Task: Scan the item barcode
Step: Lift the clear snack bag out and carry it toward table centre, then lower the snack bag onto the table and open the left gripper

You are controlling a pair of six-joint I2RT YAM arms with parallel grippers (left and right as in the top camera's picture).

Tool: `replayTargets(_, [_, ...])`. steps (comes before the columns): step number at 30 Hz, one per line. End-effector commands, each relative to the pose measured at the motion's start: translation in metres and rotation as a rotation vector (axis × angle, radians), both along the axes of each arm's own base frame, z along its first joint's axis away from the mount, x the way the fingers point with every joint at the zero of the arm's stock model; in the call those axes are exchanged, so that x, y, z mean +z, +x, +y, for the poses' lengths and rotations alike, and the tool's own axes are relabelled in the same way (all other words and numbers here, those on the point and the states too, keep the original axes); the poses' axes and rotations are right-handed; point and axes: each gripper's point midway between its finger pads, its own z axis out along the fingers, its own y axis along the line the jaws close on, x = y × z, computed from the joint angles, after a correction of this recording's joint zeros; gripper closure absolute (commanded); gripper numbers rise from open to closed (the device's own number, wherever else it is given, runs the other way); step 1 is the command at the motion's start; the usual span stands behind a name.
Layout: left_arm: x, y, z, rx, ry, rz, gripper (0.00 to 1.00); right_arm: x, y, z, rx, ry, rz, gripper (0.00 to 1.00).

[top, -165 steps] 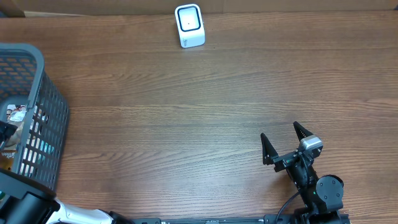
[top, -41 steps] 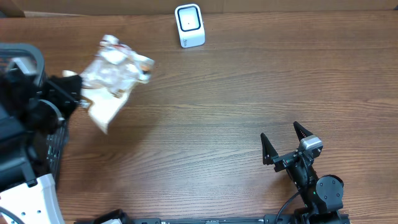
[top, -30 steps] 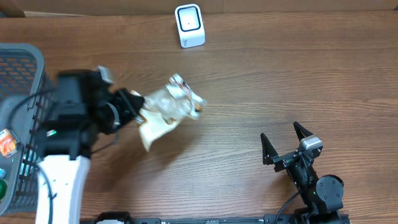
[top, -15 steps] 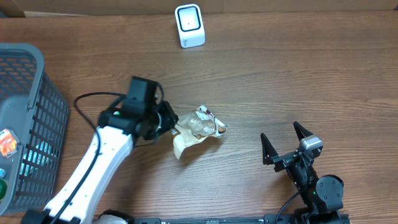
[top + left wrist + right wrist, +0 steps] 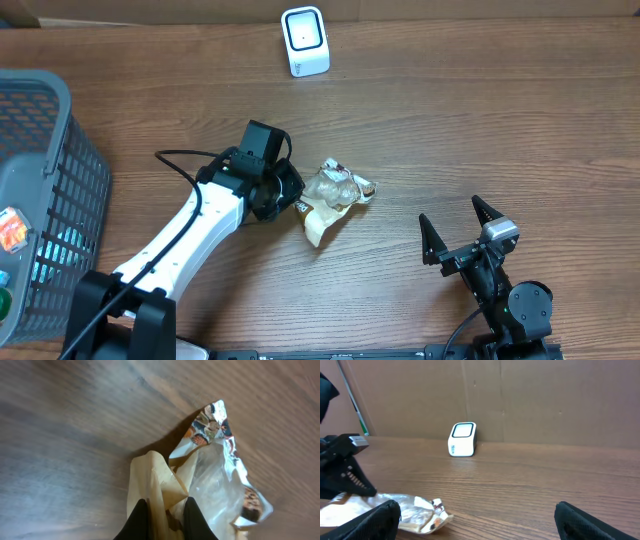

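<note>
Bag [image 5: 335, 195] pinched by the left gripper [image 5: 295, 200] at mid-table, right gripper [image 5: 462, 228] wide and empty.
Overhead: the crinkled clear bag with a tan paper edge is low over the table [image 5: 480, 120], well short of the white scanner [image 5: 304, 40] at the far edge and well apart from the grey basket [image 5: 60, 190] on the left; the right gripper sits near the front edge, jaws spread, touching nothing. Left wrist: both black fingers [image 5: 137, 520] are closed tight on the bag's tan edge, the clear crinkled part spreading beyond them. Right wrist: the bag lies low at the left, the scanner stands upright further back, and the jaws frame the view far apart.
</note>
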Motion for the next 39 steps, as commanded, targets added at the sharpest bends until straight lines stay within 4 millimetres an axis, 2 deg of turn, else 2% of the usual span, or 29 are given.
replayTargets(1, [-0.012,0.002,-0.013,0.009,-0.008,0.006,0.96,-0.002,0.000,-0.001,-0.003,0.001,-0.003,0.00])
replayTargets(8, [-0.037,0.002,-0.053,-0.085,-0.017,-0.013,0.96,-0.002,0.000,-0.001,-0.003,0.001,-0.003,0.00])
replayTargets(15, [-0.062,-0.002,-0.065,-0.116,-0.023,0.027,0.95,-0.002,0.000,-0.001,-0.003,0.001,-0.003,0.00])
replayTargets(17, [-0.062,-0.003,-0.066,-0.123,-0.029,0.031,0.79,-0.002,0.000,-0.001,-0.003,0.001,-0.003,0.00])
replayTargets(19, [-0.060,-0.004,-0.071,-0.160,-0.045,0.021,0.43,-0.002,0.000,-0.001,-0.003,0.001,-0.003,0.00])
replayTargets(21, [-0.055,-0.005,-0.079,-0.218,-0.088,0.007,0.21,-0.002,0.000,-0.001,-0.003,0.001,-0.003,0.00])
replayTargets(24, [-0.041,0.000,-0.090,-0.295,-0.150,-0.029,0.10,-0.002,0.000,-0.001,-0.003,0.001,-0.003,0.00])
replayTargets(28, [-0.014,0.010,-0.098,-0.395,-0.196,-0.105,0.11,-0.002,0.000,-0.001,-0.003,0.002,-0.003,0.00])
replayTargets(33, [0.012,0.023,-0.092,-0.547,-0.137,-0.223,0.19,-0.002,0.000,-0.001,-0.003,0.002,-0.003,0.00])
replayTargets(36, [0.014,0.029,-0.083,-0.628,-0.075,-0.274,0.30,-0.002,0.000,-0.001,-0.003,0.001,-0.003,0.00])
replayTargets(39, [0.007,0.033,-0.067,-0.643,-0.004,-0.277,0.31,-0.002,0.000,-0.001,-0.003,0.001,-0.003,0.00])
